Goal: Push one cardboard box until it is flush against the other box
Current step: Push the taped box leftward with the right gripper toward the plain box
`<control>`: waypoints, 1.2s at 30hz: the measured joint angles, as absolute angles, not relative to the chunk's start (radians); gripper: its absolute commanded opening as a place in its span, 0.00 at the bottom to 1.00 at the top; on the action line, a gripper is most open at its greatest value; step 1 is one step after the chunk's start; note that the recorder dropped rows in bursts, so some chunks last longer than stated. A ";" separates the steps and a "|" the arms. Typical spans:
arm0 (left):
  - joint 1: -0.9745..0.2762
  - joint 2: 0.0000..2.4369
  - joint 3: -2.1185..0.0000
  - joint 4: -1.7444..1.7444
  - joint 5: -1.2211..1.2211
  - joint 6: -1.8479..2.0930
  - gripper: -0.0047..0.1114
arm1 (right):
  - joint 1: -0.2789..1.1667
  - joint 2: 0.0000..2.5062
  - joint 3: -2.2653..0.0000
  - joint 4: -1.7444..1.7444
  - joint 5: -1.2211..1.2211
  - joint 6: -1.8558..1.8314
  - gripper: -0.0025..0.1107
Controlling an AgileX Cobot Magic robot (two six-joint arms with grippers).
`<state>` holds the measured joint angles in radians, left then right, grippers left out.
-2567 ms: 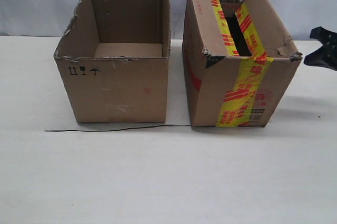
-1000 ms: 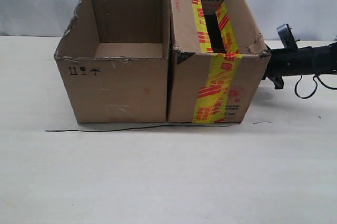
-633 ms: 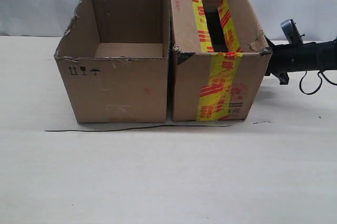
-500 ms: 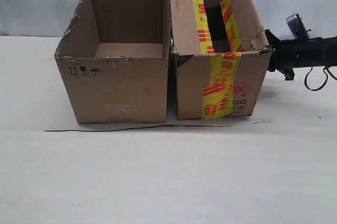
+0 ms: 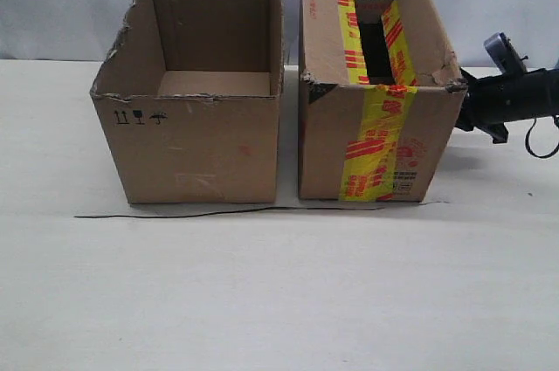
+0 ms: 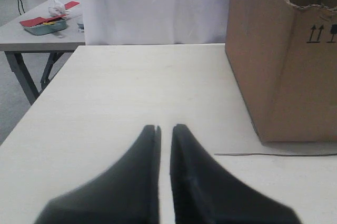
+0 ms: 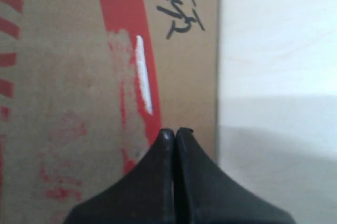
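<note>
The cardboard box (image 5: 384, 144) with yellow-and-red tape stands right of the other box (image 5: 188, 148), the plain carton with a ragged rim. A narrow gap separates their facing sides. My right gripper (image 5: 470, 107) sits at the taped box's right face, by its dented corner. In the right wrist view this gripper (image 7: 174, 130) is shut and empty, its tips close to the box face (image 7: 63, 76) beside a red stripe. My left gripper (image 6: 165, 128) hovers over the table with only a thin slit between its fingers, holding nothing. The plain carton (image 6: 284, 71) stands ahead of it to one side.
A thin black line is marked on the white table along the front of both boxes. A white backdrop hangs behind. A second table with a tray (image 6: 45, 23) stands beyond the table's edge.
A second ago the taped box touched the plain carton. Since then it has slid right, opening a gap, and the right arm has drawn back to the right.
</note>
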<state>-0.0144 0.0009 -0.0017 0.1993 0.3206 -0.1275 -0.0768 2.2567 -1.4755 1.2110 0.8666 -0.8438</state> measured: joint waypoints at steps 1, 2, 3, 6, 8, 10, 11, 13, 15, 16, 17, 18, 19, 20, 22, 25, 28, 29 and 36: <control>-0.014 0.001 -0.002 0.199 0.321 -0.127 0.04 | -0.077 2.257 -1.476 1.194 0.853 -0.839 0.02; -0.014 0.001 -0.002 0.199 0.321 -0.127 0.04 | -0.079 2.257 -1.476 1.183 0.843 -0.837 0.02; -0.014 0.001 -0.002 0.199 0.321 -0.127 0.04 | -0.079 2.255 -1.476 1.173 0.830 -0.834 0.02; -0.014 0.001 -0.002 0.199 0.321 -0.127 0.04 | -0.090 2.241 -1.471 1.160 0.788 -0.834 0.02; -0.014 0.001 -0.002 0.199 0.321 -0.127 0.04 | -0.099 2.230 -1.471 1.169 0.771 -0.842 0.02; -0.014 0.001 -0.002 0.199 0.321 -0.127 0.04 | -0.117 2.221 -1.471 1.213 0.775 -0.867 0.02; -0.014 0.001 -0.002 0.199 0.321 -0.127 0.04 | -0.127 2.218 -1.471 1.247 0.788 -0.885 0.02; -0.014 0.001 -0.002 0.199 0.321 -0.130 0.04 | -0.146 2.218 -1.471 1.325 0.834 -0.928 0.02; -0.014 0.001 -0.002 0.199 0.321 -0.130 0.04 | -0.165 2.223 -1.471 1.390 0.900 -0.964 0.02; -0.014 0.001 -0.002 0.199 0.321 -0.130 0.04 | -0.168 2.227 -1.471 1.410 0.930 -0.972 0.02; -0.014 0.001 -0.002 0.199 0.321 -0.130 0.04 | -0.168 2.234 -1.472 1.433 0.955 -0.983 0.02; -0.014 0.001 -0.002 0.199 0.321 -0.130 0.04 | -0.168 2.242 -1.472 1.446 0.977 -0.987 0.02; -0.014 0.001 -0.002 0.199 0.321 -0.130 0.04 | -0.168 2.250 -1.472 1.458 0.996 -0.993 0.02; -0.014 0.001 -0.002 0.199 0.321 -0.130 0.04 | -0.168 2.264 -1.472 1.481 1.026 -1.001 0.02; -0.014 0.001 -0.002 0.199 0.321 -0.130 0.04 | -0.166 2.288 -1.472 1.513 1.065 -1.015 0.02; -0.014 0.001 -0.002 0.199 0.321 -0.130 0.04 | -0.158 2.321 -1.472 1.566 1.125 -1.029 0.02; -0.014 0.001 -0.002 0.199 0.321 -0.130 0.04 | -0.150 2.346 -1.472 1.595 1.162 -1.039 0.02; -0.014 0.001 -0.002 0.199 0.321 -0.130 0.04 | -0.141 2.358 -1.472 1.602 1.175 -1.046 0.02; -0.014 0.001 -0.002 0.199 0.321 -0.128 0.04 | -0.100 2.377 -1.472 1.629 1.181 -1.066 0.02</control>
<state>-0.0144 0.0009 -0.0017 0.1993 0.3206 -0.1279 -0.0999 2.3774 -1.4724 1.6286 1.1809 -1.0661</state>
